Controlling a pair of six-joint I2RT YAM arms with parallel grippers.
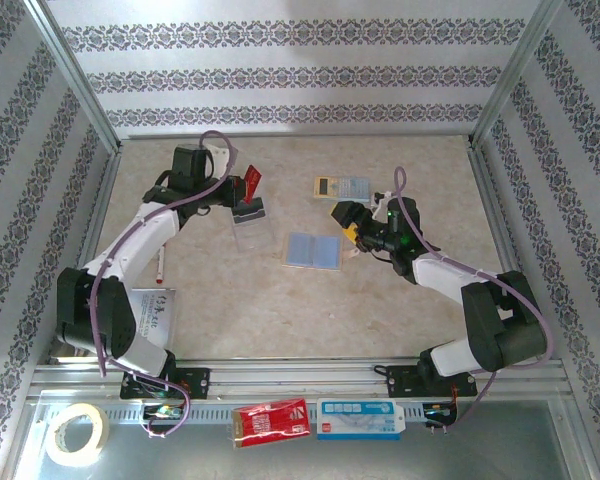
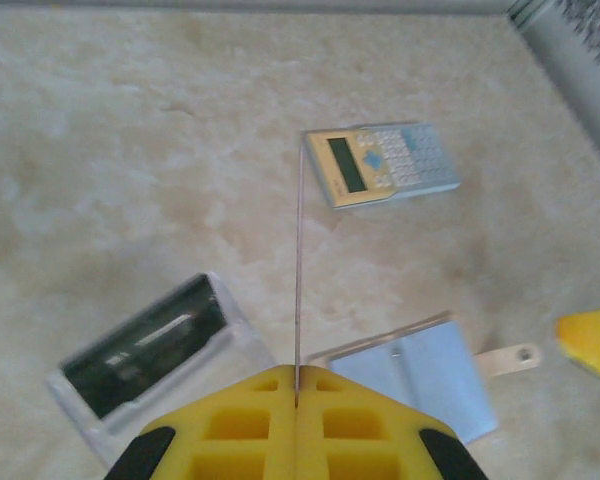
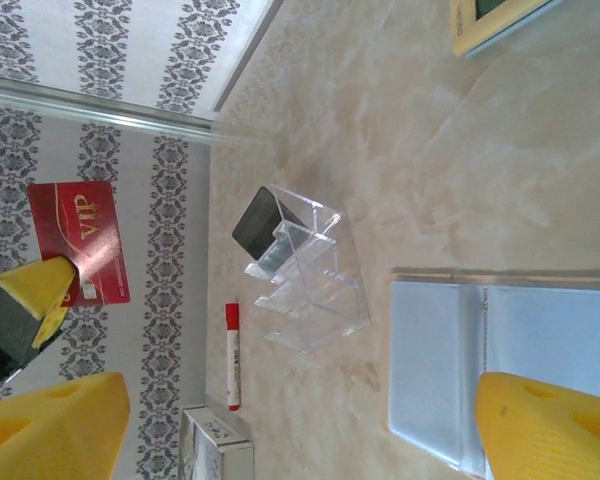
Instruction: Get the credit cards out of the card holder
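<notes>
Top external view gives me the table [image 1: 230, 300] as a whole. The card holder [image 1: 313, 250] lies spread open, pale blue side up, just beside my right gripper [image 1: 348, 228] on its left. That gripper's fingers are spread wide with nothing between them. I see no card left in the holder's pockets, so I judge the emptying nearly done. A clear stand [image 1: 248, 226] sits just beside my left gripper [image 1: 242, 192] with a dark card [image 3: 260, 225] in it. The left jaws are clamped on the red card [image 3: 80, 240], not yet set down. The right wrist view shows that card's printed face, while the left wrist view shows it edge-on, a thin line.
</notes>
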